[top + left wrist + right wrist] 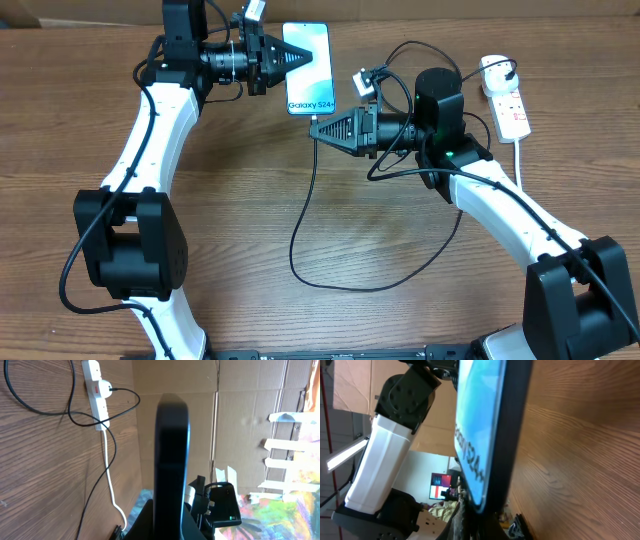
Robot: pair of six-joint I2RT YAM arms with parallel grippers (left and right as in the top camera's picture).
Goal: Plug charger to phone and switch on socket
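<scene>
Overhead: left gripper [289, 60] is pinching the left edge of the phone [310, 55], fingers pressed onto it. The phone is sitting at the far centre of the table [250, 200], screen up. Right gripper [322, 128] is pinching the charger [300, 220] at its plug tip, right at the phone's near edge. The cable is looping toward the near side, then running back right. The socket [512, 105] is lying far right, with a white adapter [493, 68] in it.

Left wrist: the phone [172, 460] is showing edge-on as a dark slab rising from between the fingers. The socket [95, 387] and its white cord [109, 460] are lying to the left.

Right wrist: the phone [480, 435] is filling the frame, blue screen facing left, the left arm [380, 455] beyond it. The fingers here are too dark to tell.
</scene>
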